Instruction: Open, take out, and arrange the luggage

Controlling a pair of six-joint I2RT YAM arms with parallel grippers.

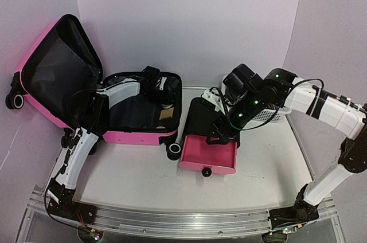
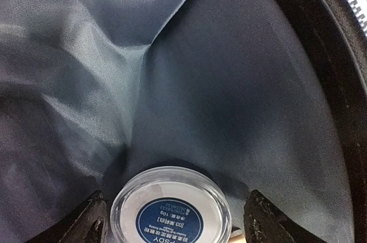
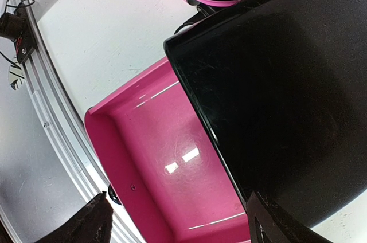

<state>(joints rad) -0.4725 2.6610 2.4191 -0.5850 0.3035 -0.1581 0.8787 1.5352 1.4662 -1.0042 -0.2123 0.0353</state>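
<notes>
**Left tool** [image 2: 175, 215], wrist view: I have its jaws spread wide, one on each side of a small round clear jar [image 2: 172, 197] with a blue label. A gap shows at the right jaw, so I judge the jar straddled, not gripped. The jar lies on the dark lining [image 2: 229, 82] inside the luggage [image 1: 137, 135].

**Right tool** [image 3: 178, 220], wrist view: the jaws are equally wide with nothing between them, poised above the pulled-out pink drawer [image 3: 149, 140] of the black cabinet [image 3: 287, 82]. The part of the drawer shown looks bare.

**Overhead view:** the luggage sits on the left side of the tabletop [image 1: 132, 180], its base flat and its lid [image 1: 57, 65] stood up to the left. The cabinet stands just to its right, with a white mesh basket [image 1: 269, 116] behind it, farther right.

**Progress, as I judge it:** opening is done. Taking out is at a pick not yet closed, and at least one more small tan item [image 1: 166, 116] lies in the base. Arranging has no visible result yet, since the drawer holds nothing I can see.
</notes>
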